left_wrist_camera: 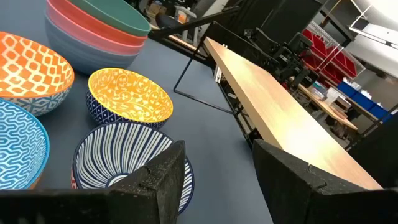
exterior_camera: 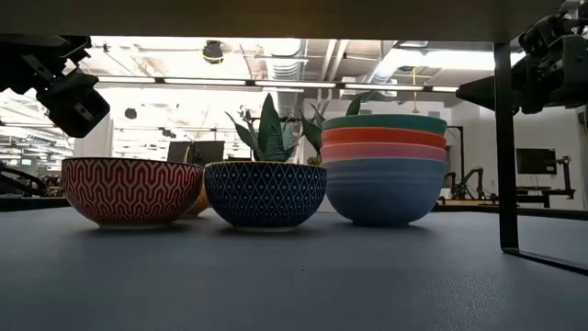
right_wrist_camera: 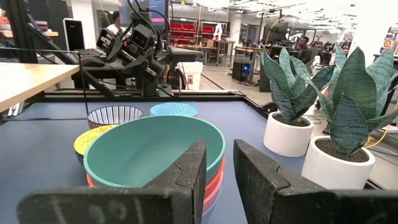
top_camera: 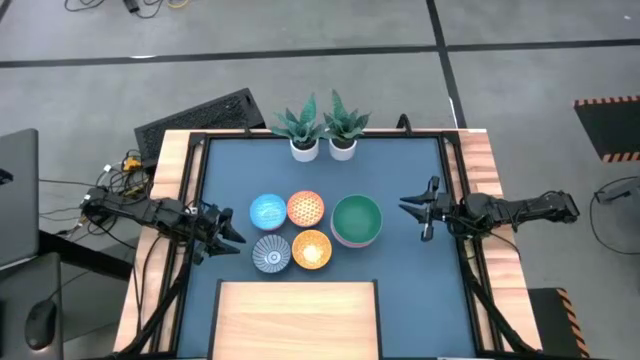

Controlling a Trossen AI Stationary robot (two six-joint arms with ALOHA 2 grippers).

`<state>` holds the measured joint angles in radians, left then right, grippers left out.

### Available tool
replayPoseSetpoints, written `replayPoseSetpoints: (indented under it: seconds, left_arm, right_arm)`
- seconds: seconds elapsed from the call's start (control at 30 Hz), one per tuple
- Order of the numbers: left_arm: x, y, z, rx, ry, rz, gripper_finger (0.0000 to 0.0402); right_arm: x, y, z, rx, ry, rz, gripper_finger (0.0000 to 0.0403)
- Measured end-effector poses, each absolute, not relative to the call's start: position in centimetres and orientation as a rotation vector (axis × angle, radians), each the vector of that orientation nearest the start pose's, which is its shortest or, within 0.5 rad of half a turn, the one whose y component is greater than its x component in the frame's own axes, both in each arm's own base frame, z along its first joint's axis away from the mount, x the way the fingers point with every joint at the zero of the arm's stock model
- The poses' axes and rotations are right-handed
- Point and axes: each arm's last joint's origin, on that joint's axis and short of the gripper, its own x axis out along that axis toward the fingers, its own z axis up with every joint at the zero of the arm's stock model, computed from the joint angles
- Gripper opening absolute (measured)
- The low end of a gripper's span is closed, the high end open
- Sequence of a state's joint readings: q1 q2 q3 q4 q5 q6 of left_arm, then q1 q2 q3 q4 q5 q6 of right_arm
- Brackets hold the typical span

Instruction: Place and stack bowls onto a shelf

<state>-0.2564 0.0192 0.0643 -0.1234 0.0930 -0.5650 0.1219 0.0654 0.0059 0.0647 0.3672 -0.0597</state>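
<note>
On the shelf [top_camera: 297, 318], at the near edge of the counter [top_camera: 420, 280]: bare pale wood, no bowl placed so far. Just beyond the shelf's far edge, apart from it, a striped grey-blue bowl [top_camera: 271, 254] and a yellow-orange bowl [top_camera: 311, 250] side by side. One row farther from the shelf, a blue bowl [top_camera: 268, 211] and an orange-red bowl [top_camera: 305, 209], close against the first pair. Beside these, toward the shelf's right end and a little farther out, a stack of larger bowls [top_camera: 357, 220]: green on top, then red, pink and light blue at the bottom, already nested but resting on the counter, not on the shelf. Beyond the shelf's left corner, next to the small bowls, the left gripper [top_camera: 238, 230], jaws apart and holding nothing. Beyond the shelf's right corner, next to the stack, the right gripper [top_camera: 412, 218], jaws likewise apart and holding nothing, pointed at the green rim. Farthest from the shelf, at the counter's back edge, two potted plants [top_camera: 322, 128], no part of the job. By the look of it, task at its very start: every bowl left to carry over, and the four small ones left to stack.
</note>
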Motion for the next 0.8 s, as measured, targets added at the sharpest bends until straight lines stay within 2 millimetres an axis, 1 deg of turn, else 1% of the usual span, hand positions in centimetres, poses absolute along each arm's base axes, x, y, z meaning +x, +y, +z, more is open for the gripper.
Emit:
replayPoseSetpoints:
  seconds: [0.3,0.37,0.5,0.67,0.8]
  left_arm:
    - [9.1,-2.6,17.2,-0.552,0.17,-0.302,0.0175]
    - [9.1,-2.5,17.3,-0.557,0.149,-0.256,0.0175]
    - [9.2,-2.0,17.6,-0.64,0.078,-0.11,0.0175]
    - [9.3,-1.7,17.6,-0.652,0.03,0.014,0.0175]
    - [9.3,-1.5,17.5,-0.703,0.015,0.084,0.0175]
  right_arm:
    - [10.0,0.2,16.7,-0.058,0.002,-0.245,0.0106]
    - [10.0,0.2,16.7,-0.058,0.002,-0.245,0.0106]
    - [10.0,0.2,16.7,-0.058,0.002,-0.245,0.0106]
    - [10.0,0.2,16.7,-0.058,0.001,-0.245,0.0106]
    - [10.0,0.2,16.7,-0.048,0.0,-0.245,0.0106]
